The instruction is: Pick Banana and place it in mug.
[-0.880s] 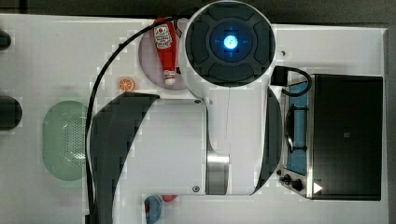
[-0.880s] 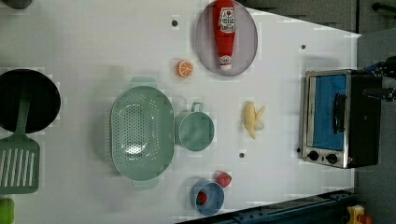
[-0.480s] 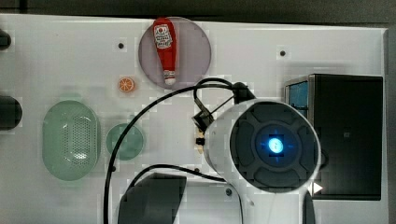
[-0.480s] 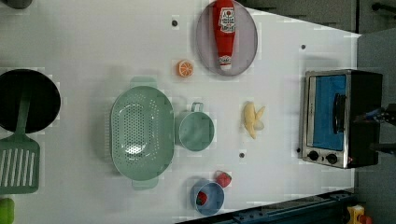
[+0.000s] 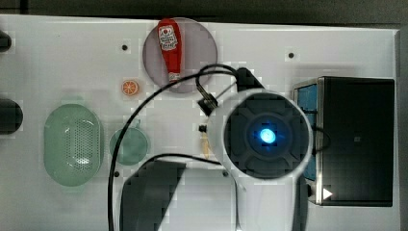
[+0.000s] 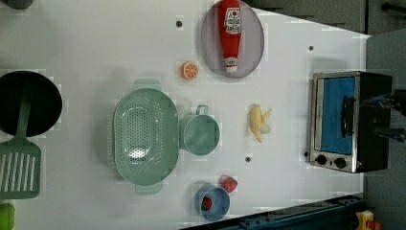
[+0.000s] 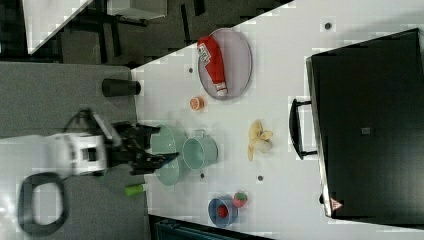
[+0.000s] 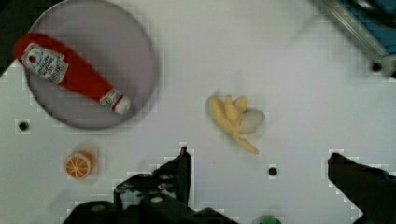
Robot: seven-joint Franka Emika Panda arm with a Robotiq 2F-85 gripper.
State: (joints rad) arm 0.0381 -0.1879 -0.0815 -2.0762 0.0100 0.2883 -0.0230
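The banana (image 6: 259, 122) lies flat on the white tabletop (image 6: 95, 43), untouched, between the mug (image 6: 201, 134) and the toaster oven (image 6: 348, 121). In the left view it sits to the right of the mug and well apart from it. In the wrist view the banana (image 8: 233, 120) shows as a short pale yellow bunch with stubby fingers, with a small dark hole in the tabletop just beside its tip.

My jaws stand wide apart and hold nothing. In the wrist view my fingers (image 8: 177, 172) frame bare tabletop near the banana without touching it, one dark finger on each side of the gap. In the top view my wrist and arm (image 5: 263, 135) hang over the spot where the banana lies, so that just a sliver of it (image 5: 206, 144) peeks out at the edge of my housing.

The mug stands upright and empty, its handle pointing towards the top of the left view, just beside the green colander (image 6: 145, 135). A ketchup bottle (image 6: 230, 33) rests on a grey plate (image 6: 253, 52) above the banana in the left view, with an orange slice (image 6: 190, 70) near the plate. A blue bowl (image 6: 213, 203) and a strawberry (image 6: 229, 184) sit below the mug in the left view.
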